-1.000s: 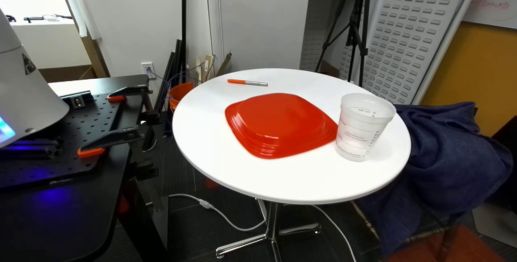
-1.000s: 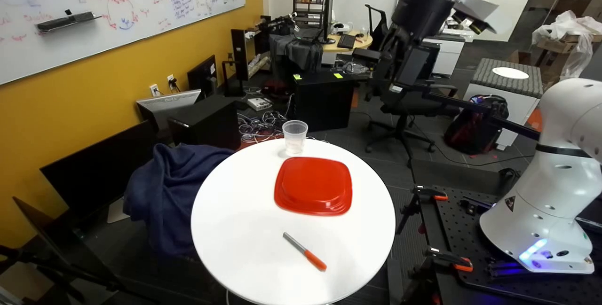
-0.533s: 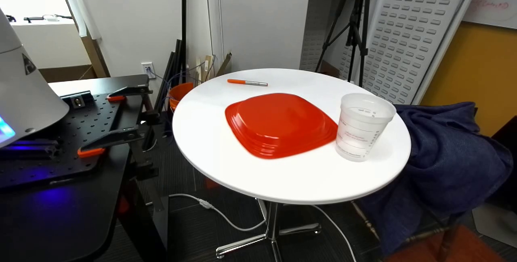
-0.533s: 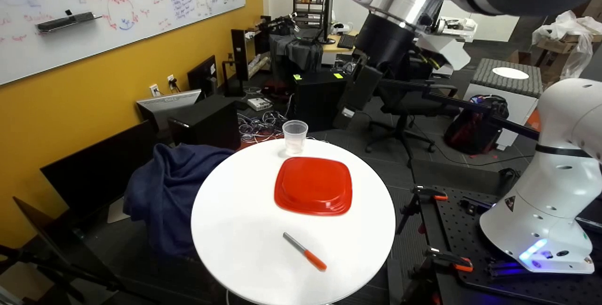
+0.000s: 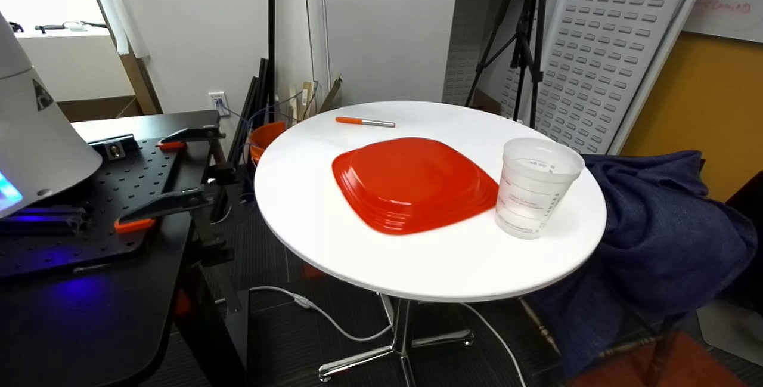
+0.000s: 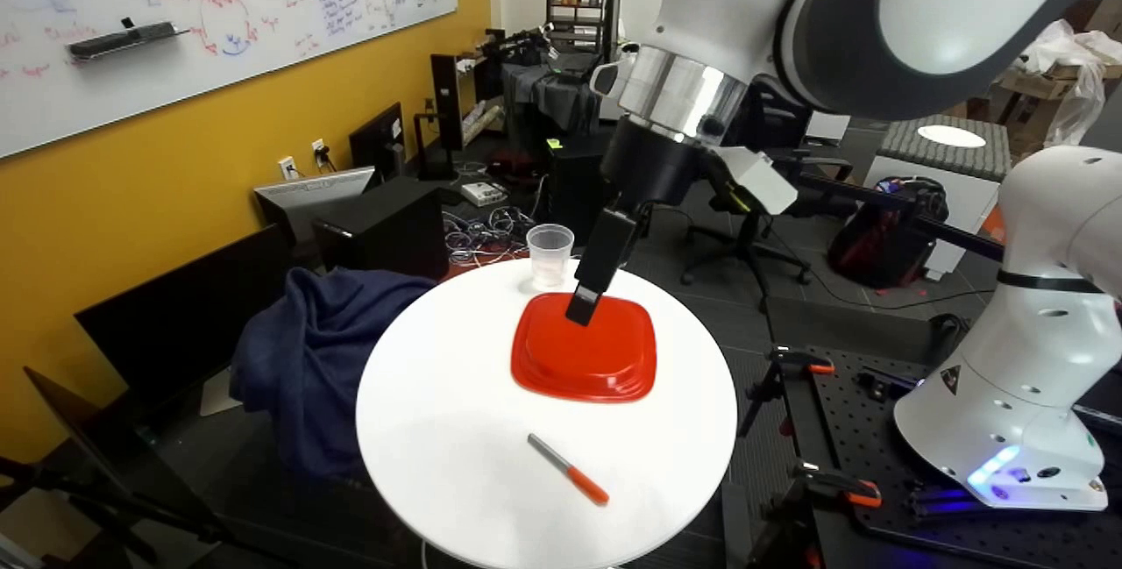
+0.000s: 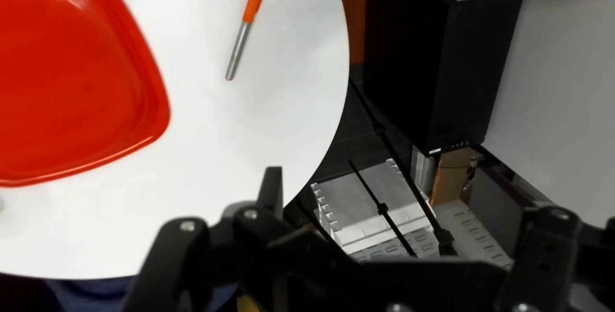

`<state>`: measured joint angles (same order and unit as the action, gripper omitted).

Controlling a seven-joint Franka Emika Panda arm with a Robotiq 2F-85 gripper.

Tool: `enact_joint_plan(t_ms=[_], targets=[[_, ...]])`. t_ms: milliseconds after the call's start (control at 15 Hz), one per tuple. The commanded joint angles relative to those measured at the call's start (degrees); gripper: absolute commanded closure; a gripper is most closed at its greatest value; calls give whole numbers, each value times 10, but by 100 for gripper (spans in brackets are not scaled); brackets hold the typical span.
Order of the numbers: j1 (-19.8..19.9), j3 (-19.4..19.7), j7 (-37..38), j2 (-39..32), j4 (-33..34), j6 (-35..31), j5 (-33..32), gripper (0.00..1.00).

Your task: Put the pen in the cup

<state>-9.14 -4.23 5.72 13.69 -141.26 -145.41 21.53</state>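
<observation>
The orange pen with a silver part lies on the white round table, in both exterior views and in the upper middle of the wrist view. The clear cup stands upright at the table's edge in both exterior views; I do not make it out in the wrist view. My gripper hangs in the air, seen in front of the red plate in an exterior view. In the wrist view the fingers are wide apart with nothing between them, so it is open.
An upside-down red plate lies between pen and cup on the white table. A dark blue cloth hangs on a chair beside the table. A black tripod stands behind. The robot's base has a black table.
The arm has come in from the upper right and moved down and left, bringing the gripper over the plate area. Pen, plate and cup have not moved.
</observation>
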Motion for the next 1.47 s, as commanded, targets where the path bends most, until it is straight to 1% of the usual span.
enact_joint_plan(t_ms=[0,133,467,867,1400], targets=[[0,-3,-2,-12,7,1,11,0],[-3,-4,-3,-29,16,2,18,0],[-2,-4,-3,-31,22,2,19,0],[5,1,4,-57,15,-36,45,0],[7,-2,-29,-149,36,-83,156,0]])
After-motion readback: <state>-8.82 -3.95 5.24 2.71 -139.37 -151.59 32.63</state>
